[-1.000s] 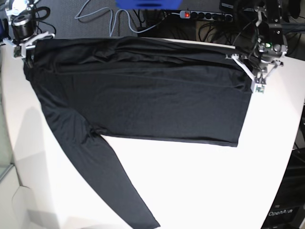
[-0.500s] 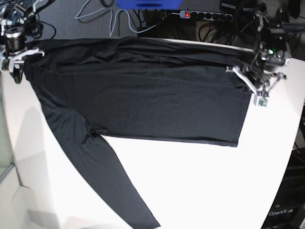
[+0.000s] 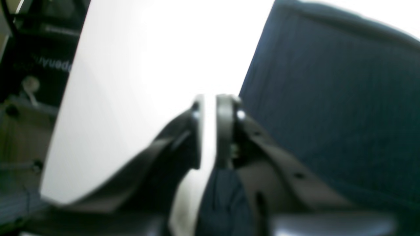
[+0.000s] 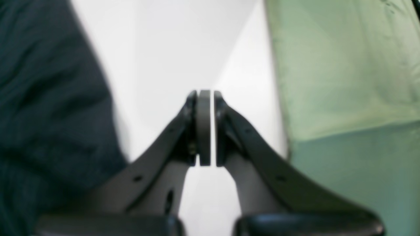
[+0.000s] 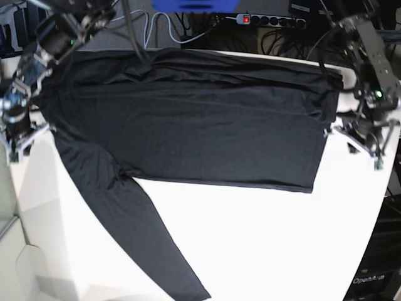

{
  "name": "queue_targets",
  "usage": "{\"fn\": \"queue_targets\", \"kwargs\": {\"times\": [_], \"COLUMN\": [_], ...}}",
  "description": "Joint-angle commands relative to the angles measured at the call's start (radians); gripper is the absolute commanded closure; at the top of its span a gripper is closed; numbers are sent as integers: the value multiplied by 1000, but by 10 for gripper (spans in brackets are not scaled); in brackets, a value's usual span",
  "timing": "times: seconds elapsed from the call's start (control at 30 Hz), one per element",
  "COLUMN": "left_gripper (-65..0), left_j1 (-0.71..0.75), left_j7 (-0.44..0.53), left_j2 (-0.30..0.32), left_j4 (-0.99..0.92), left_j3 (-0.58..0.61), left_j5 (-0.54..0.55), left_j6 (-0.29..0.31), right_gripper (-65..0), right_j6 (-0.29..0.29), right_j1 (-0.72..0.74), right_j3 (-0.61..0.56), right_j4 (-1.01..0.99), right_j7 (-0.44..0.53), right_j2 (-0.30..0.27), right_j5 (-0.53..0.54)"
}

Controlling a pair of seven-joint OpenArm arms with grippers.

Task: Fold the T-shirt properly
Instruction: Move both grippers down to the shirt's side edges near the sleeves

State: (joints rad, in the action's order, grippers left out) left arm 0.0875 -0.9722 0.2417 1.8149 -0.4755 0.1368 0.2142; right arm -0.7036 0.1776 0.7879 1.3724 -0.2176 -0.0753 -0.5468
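Jaws first: on the right gripper (image 4: 206, 127) we see them pressed together with nothing between, hovering over bare white bench (image 5: 263, 244) just off the shirt's left edge, while the left gripper (image 3: 210, 131) shows a narrow slit of daylight between its jaws and pinches nothing, sitting just off the shirt's right edge. Meanwhile the T-shirt (image 5: 194, 119) lies partly folded across the far half of the bench, body running left to right, one long sleeve trailing down toward the near edge.
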Motion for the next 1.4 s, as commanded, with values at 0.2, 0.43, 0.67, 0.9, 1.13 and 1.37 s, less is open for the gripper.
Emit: {"fn": "queue_targets", "kwargs": {"times": [0.2,0.43,0.67,0.9,1.13,1.37], "left_gripper": [-269,-289,-478,-490,-490,-490], "left_j1": [-222,-345,-377,-383,-384,-401], "left_j7": [65,146,154,155,215,213], "left_j2": [110,140,133,78,55,43], "left_j4": [-278,-485,-582,-584,-591,-591], "left_j3": [-6,-6,134,169,177,177], "left_j5": [4,-78,-99,-101,-108,-108], "left_j6": [52,187,190,190,189,187], "right_gripper": [-242,-419,-538,-541,-543,-541], "right_j6": [5,5,5,5,5,5], "right_j1": [129,216,297,362,414,412], "right_j3": [-89,-89,-88,-88,-86,-84], "right_j4": [14,-37,-186,-293,-356,-356], "right_j7": [-233,-355,-440,-434,-435,-434], "right_j2": [-41,-33,-36,-34,-21,30], "right_j5": [3,4,4,6,11,11]}}
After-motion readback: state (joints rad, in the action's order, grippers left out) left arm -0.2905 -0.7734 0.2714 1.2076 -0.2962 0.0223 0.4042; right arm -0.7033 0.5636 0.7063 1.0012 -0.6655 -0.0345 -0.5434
